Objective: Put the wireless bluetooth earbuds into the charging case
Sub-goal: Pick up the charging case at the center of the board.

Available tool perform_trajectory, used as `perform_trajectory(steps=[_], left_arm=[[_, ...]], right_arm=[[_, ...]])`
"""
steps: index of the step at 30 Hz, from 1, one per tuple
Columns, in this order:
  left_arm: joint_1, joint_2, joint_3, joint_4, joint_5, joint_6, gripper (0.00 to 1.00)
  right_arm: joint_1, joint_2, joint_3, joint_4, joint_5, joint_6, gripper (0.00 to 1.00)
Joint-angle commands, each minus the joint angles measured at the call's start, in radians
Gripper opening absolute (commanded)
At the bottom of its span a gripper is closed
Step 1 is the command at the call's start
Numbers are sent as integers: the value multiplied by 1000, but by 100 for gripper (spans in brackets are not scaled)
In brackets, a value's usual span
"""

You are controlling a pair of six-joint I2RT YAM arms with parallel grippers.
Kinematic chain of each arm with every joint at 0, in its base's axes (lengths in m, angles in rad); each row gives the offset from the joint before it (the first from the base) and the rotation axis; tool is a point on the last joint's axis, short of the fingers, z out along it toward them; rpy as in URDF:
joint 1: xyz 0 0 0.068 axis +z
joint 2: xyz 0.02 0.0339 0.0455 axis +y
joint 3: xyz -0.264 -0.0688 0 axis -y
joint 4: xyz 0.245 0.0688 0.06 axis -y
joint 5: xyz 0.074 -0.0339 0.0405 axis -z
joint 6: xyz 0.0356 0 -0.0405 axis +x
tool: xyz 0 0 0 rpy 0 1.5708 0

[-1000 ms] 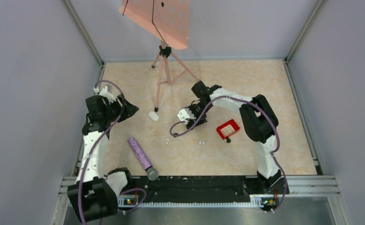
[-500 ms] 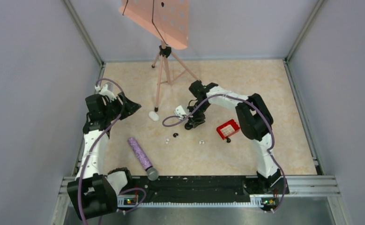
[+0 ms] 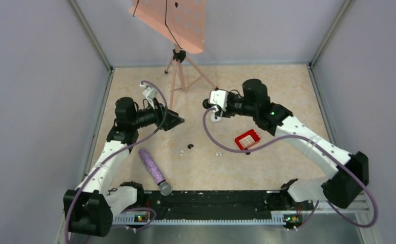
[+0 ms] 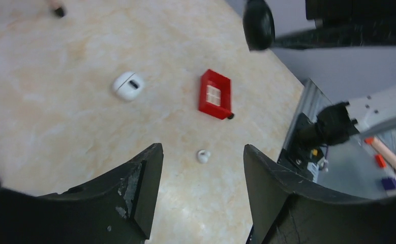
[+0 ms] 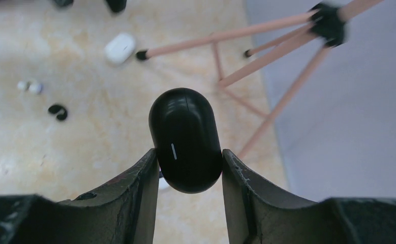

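Nearest on the desk [image 3: 267, 173] lay the tiny glossy white plastic earbuds [image 4: 203, 156], four bits by my count, beside one dark pair of bits [image 3: 189, 147]; none was seated yet. The left end effector [image 4: 202, 146] hung open above them, so a handover of the black case likely came next. Beyond, the small glossy white pebble-shaped charging case [image 4: 128, 85] sat, apparently shut, by a tripod foot [image 5: 142, 53]. Farthest, the right end effector [image 5: 189, 152] clamped a second, black glossy pill-shaped case [image 5: 185, 127].

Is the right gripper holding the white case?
No, the right gripper grips a black case; the white case lies on the table.
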Motion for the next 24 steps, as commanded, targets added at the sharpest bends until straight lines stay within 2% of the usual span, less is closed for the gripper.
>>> perform_trajectory(steps=[1,9,24], left_arm=[[-100,28,103,217,162,84,65],[-225,136,274,364,116,-96,66],[-283,236,350,419,58,-164,60]], right_arm=[[52,-129,-36,235,109,180,31],[119,-195,-15,232,224,160,30],[177,-177,-2,298,259,118,30]])
